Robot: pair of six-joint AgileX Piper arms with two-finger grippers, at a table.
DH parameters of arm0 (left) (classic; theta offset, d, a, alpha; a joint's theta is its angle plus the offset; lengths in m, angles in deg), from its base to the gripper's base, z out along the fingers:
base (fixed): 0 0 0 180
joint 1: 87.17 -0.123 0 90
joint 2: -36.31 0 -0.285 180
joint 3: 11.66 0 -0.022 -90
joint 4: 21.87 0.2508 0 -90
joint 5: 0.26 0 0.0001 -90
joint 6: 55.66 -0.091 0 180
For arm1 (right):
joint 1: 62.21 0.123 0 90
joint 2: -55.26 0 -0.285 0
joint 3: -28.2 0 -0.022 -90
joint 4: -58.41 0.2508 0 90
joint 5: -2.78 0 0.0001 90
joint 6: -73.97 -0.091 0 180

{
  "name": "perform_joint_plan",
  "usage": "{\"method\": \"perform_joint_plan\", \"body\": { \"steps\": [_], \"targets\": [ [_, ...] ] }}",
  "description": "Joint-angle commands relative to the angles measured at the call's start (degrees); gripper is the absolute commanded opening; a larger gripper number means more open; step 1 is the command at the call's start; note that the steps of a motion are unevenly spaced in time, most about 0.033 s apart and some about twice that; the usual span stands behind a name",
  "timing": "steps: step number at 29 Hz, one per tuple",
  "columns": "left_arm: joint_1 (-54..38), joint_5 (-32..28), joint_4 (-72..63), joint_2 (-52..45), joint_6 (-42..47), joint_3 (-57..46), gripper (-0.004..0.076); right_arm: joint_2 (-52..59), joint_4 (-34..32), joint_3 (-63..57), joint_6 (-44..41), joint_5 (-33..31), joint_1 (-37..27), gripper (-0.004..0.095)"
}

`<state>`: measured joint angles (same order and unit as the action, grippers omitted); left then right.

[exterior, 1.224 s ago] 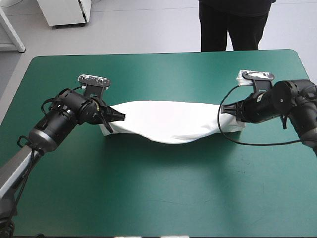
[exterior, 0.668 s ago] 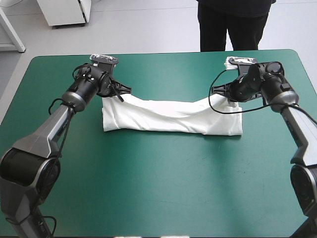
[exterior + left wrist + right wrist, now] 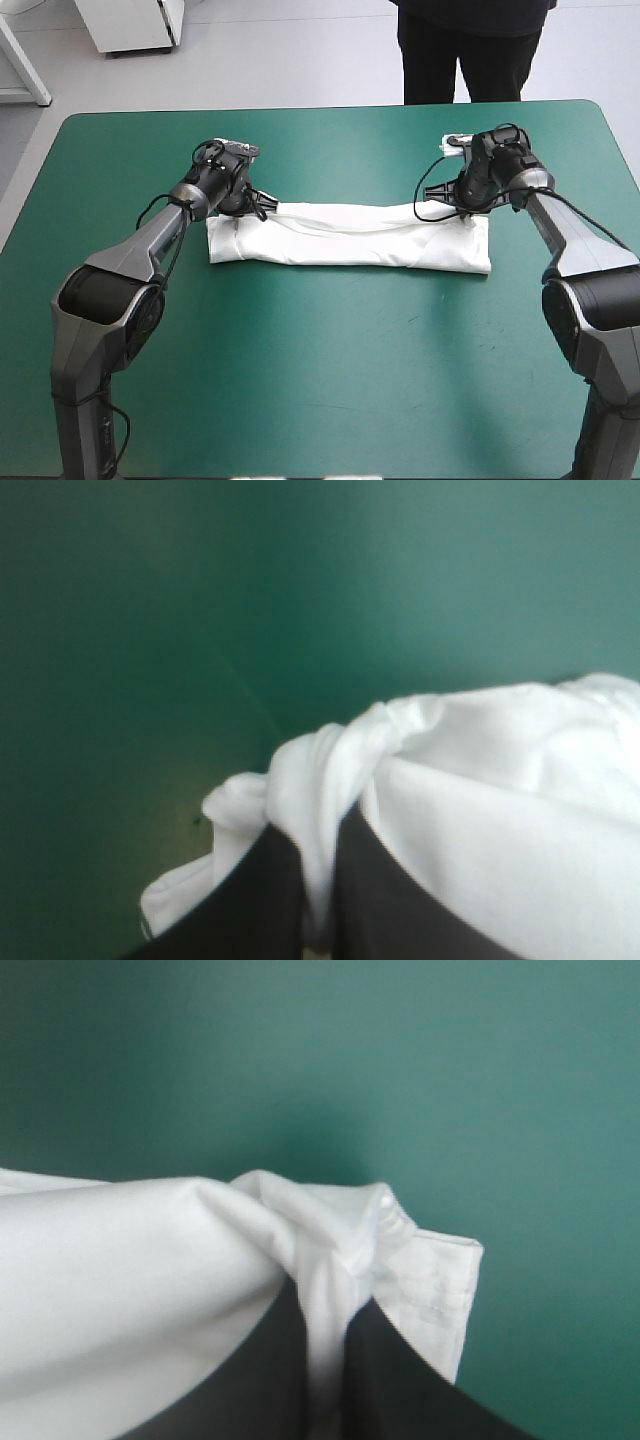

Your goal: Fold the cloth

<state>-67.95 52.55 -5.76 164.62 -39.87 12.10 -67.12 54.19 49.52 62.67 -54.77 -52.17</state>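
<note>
T-shirt (image 3: 350,238): white, folded into a long narrow band, lying on the table (image 3: 330,380) right between the two hands, one end at each.
Band's near edge: the side away from both hands lies flat and straight on the teal-green cover (image 3: 120,160).
Band's far edge: this is the side the hands have. It is gathered and puckered at each end, with soft creases running lengthwise from hand to hand.
Left hand (image 3: 258,204): low at the far corner of its own end, pinched narrow on the T-shirt, with only a strip of white cloth between its fingers.
Left wrist view: the cloth bunches in a knot-like lump just over the fingertips and spills down both sides of the black fingers (image 3: 255,900). The broad smooth part runs off to one side, and teal-green cover lies ahead of the hand.
Right hand (image 3: 441,207): low at the opposite far corner, facing the left hand along the band, also narrow and clamped on a fold of the T-shirt.
Right wrist view: a ridge of cloth rises between the fingers, with the wide white field on one side of the hand.
Hem (image 3: 448,1295): a stitched corner, just beside the right hand on its other side, flat against the cover.
Contact with the table: both hands sit very low. I cannot tell whether either touches the cover.
</note>
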Motion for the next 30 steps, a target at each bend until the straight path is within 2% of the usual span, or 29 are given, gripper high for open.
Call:
{"method": "perform_joint_plan", "body": {
  "steps": [1,2,5,7,8,15,17,19,21,22,26,30],
  "targets": [
    [-0.01,-0.69,0.52,-4.23,-0.73,2.12,0.0121,3.22,0.13,3.46,1.13,-0.07,-0.44,0.0237],
    [-0.01,-0.02,0.37,-4.23,-1.01,2.89,0.0221,3.22,1.22,4.65,1.13,-0.82,-0.44,0.0340],
    [-0.01,4.69,0.37,-4.23,-1.44,5.54,0.0393,3.31,2.26,6.55,1.92,-3.26,-0.44,0.0536],
    [-0.01,7.86,0.74,-4.23,-1.59,7.45,0.0447,3.44,2.11,7.65,1.92,-5.56,-0.44,0.0580],
    [-0.01,9.29,1.31,-4.23,-1.59,8.49,0.0448,3.67,1.97,8.02,1.92,-6.32,-0.44,0.0578],
    [0.09,14.80,-2.16,-4.94,-6.41,14.15,0.0389,7.11,1.28,8.43,1.92,-7.94,-0.44,0.0577],
    [0.09,15.31,-6.29,-5.91,-10.30,14.40,0.0347,8.26,1.03,8.43,2.04,-8.33,-0.44,0.0577],
    [0.09,15.31,-12.97,-6.82,-16.68,14.40,0.0231,9.20,0.92,8.43,2.18,-8.35,-0.44,0.0577],
    [0.30,15.31,-19.50,-7.73,-19.59,14.40,0.0034,10.13,0.92,8.43,2.18,-8.45,-0.44,0.0577],
    [0.64,15.31,-21.73,-8.28,-21.04,14.40,-0.0020,10.39,0.92,8.43,2.18,-8.72,-0.44,0.0577],
    [3.99,15.09,-26.10,-9.76,-25.37,14.54,-0.0022,11.99,0.92,8.43,2.46,-10.11,-0.44,0.0577],
    [8.56,13.70,-27.33,-9.77,-25.85,14.80,-0.0022,13.36,1.02,8.43,2.46,-10.90,-0.44,0.0577]
  ]
}}
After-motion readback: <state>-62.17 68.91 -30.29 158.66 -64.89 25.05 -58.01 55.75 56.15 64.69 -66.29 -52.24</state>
